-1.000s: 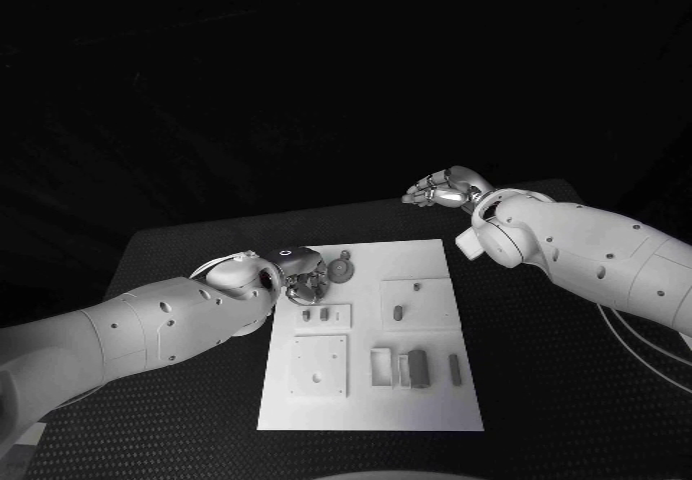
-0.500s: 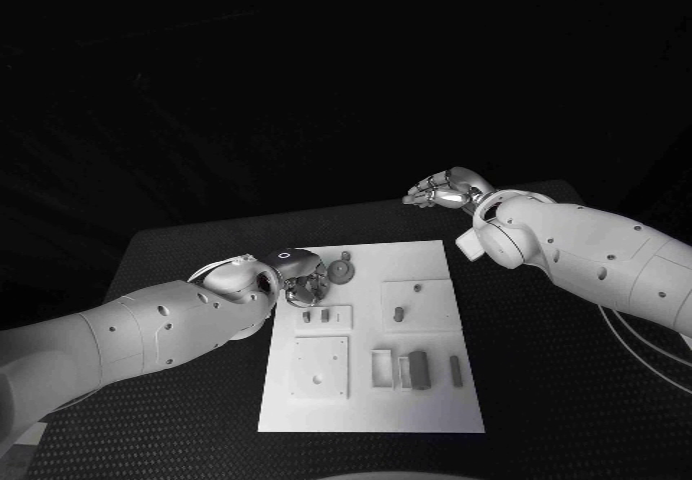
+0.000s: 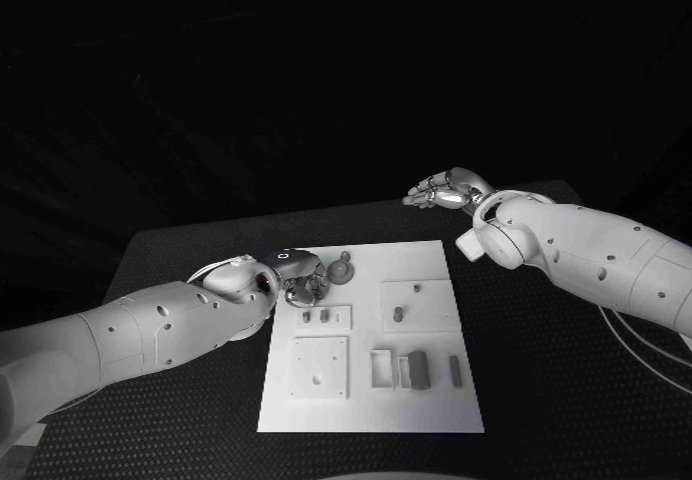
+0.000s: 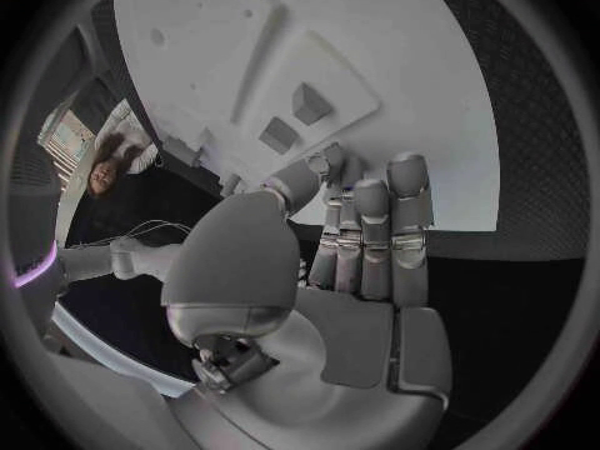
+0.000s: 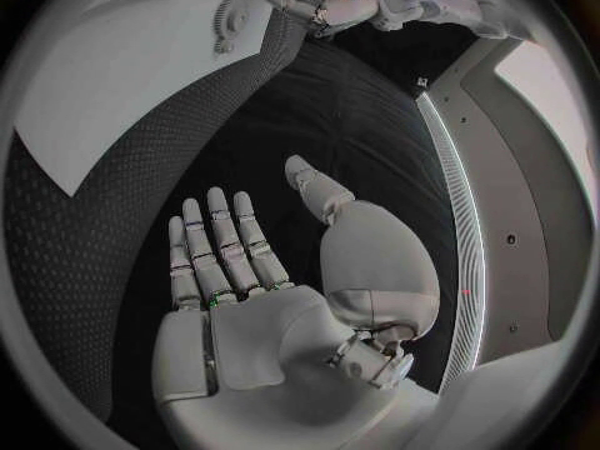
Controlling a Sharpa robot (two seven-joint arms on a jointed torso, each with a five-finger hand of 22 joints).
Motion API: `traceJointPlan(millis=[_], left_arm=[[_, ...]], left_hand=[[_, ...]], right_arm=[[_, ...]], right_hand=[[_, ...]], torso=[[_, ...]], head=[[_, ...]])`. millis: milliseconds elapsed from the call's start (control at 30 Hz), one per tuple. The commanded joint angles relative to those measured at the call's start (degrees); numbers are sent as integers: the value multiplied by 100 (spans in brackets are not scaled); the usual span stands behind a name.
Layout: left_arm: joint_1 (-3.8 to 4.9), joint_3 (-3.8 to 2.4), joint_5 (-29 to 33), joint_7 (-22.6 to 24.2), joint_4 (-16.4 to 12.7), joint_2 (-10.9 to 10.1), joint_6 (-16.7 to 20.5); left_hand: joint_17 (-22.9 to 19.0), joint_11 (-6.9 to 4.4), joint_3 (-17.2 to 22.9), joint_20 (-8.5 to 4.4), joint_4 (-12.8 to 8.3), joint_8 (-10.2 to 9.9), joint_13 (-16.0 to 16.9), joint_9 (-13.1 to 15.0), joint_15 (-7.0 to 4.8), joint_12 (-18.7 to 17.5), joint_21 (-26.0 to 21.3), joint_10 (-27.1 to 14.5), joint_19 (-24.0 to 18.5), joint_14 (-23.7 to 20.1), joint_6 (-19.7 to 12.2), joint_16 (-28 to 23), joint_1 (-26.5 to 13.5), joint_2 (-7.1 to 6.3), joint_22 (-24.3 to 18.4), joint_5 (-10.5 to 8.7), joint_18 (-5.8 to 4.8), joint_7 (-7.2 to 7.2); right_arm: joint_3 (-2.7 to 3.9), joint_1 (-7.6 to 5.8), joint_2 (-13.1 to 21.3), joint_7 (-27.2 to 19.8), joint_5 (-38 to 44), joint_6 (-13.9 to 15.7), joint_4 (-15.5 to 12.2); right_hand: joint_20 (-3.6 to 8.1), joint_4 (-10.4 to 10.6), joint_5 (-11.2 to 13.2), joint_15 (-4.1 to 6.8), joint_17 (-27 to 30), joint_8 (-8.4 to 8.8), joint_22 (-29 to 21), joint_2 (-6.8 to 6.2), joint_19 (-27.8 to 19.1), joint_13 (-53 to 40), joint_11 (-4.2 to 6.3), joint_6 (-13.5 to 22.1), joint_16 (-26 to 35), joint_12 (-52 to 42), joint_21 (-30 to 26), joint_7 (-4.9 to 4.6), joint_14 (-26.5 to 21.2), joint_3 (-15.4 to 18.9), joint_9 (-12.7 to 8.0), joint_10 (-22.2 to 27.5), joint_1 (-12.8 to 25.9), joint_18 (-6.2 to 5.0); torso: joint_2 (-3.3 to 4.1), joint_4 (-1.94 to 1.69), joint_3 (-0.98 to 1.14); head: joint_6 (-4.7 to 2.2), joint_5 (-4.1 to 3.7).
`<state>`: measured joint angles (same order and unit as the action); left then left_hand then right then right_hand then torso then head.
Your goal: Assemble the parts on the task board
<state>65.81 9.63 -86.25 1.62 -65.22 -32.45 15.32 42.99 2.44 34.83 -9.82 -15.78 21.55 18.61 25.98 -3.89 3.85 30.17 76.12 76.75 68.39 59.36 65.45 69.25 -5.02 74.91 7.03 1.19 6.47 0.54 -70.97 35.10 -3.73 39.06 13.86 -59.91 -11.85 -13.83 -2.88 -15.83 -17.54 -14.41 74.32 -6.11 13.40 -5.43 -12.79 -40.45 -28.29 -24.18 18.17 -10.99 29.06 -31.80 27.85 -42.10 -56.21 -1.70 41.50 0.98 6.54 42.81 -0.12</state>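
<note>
while the black tabletop [image 3: 173,250] is carrying the white task board [image 3: 418,255] at its middle, the two arms are standing very unequally to the work. the board's long axis is running away from the robot. the left hand [image 3: 300,277] is hanging at the board's far left corner, and a round, toothed grey part [image 3: 342,268] is lying on the board just beside it, on the side toward the board's centre. whether the hand is touching that part cannot be told. the right hand [image 3: 444,189] is hanging well apart, beyond the board's far right corner, so the left hand is judged the nearer for any coming move.

the left wrist view is showing the left hand's fingers [image 4: 373,232] curled in toward the thumb and close together, holding nothing visible, with the board's raised plates past the fingertips. the right wrist view is showing the right hand [image 5: 269,290] flat and spread, holding nothing, over bare tabletop; it is also showing the toothed edge of the round part [image 5: 226,23] plainly. smaller parts [image 3: 417,368] are lying on the near half of the board.
</note>
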Motion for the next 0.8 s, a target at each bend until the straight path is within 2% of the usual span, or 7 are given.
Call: traceJointPlan(millis=[33,400,800], left_arm=[[-45,30,122,62,1,9,-225],[-45,30,122,25,30,8,-227],[-45,30,122,-9,69,4,-143]], left_hand=[[1,26,-59,26,-4,-69,-17,-43,17,-21,12,-117,-46,-71,-127,-3,-67,-79,128,-37,583,38],[-13,97,-141,99,-10,-309,-38,-92,86,-11,9,-297,-120,-161,-571,-13,-86,-236,126,-40,636,227],[-21,127,-158,131,-2,-373,-37,-94,115,-2,20,-379,-128,-176,-718,0,-74,-287,125,-38,668,286]], right_arm=[[3,1,2,-52,9,-56,-5],[3,1,20,-41,9,-49,-8],[3,1,24,-43,9,-49,-5]], right_hand=[[-30,13,11,7,10,-30,6,22,-25,8,-27,44,-28,-38,-29,-273,-53,14,-8,-5,20,-7],[-30,12,11,7,10,-31,8,19,-25,10,-27,45,-29,-39,-31,-273,-53,14,-10,-4,19,-9],[-30,11,11,7,12,-32,11,18,-22,14,-27,47,-31,-40,-33,-274,-53,14,-12,-4,18,-11]], torso=[[-1,0,3],[1,-2,2],[0,-1,2]], head=[[-4,0],[1,-3],[1,0]])
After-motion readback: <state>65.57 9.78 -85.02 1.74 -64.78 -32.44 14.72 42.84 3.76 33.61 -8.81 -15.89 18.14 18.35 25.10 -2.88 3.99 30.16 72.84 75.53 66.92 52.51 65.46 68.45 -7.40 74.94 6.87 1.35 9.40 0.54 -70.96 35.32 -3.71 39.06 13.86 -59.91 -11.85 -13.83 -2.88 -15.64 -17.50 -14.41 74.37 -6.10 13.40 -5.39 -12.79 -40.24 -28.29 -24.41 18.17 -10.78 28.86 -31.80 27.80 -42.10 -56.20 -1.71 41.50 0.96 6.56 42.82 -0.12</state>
